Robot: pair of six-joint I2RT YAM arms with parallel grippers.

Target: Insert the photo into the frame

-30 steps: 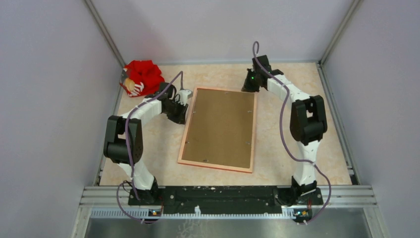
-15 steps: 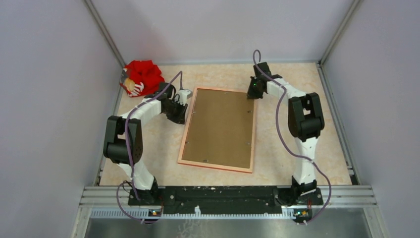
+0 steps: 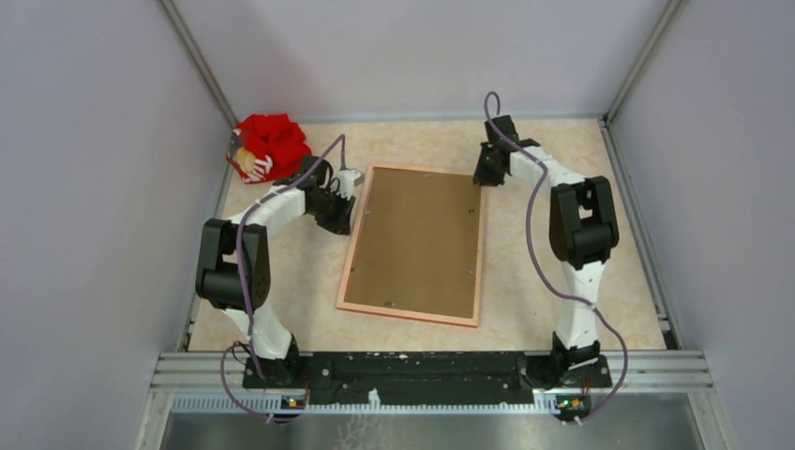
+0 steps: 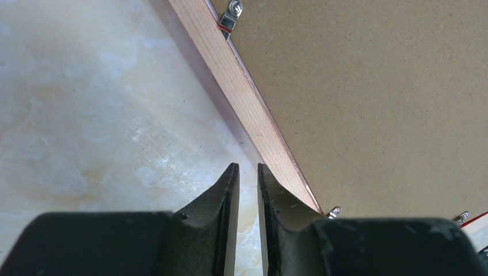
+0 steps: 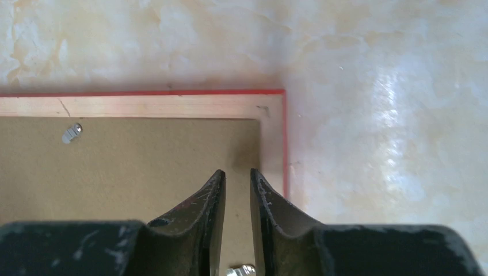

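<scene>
Right claw [image 5: 236, 172], narrow and empty, is hovering; under it the backing panel [image 5: 115, 161] is sitting inside the frame [image 5: 144, 106]. Left claw [image 4: 247, 168], also narrow, is hanging, frame at its right.

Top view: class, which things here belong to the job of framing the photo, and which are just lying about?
For the job: frame, lying face down; brown backing board set in it. The photo is not in view.
Lying about: red bundle at the far left corner.
</scene>
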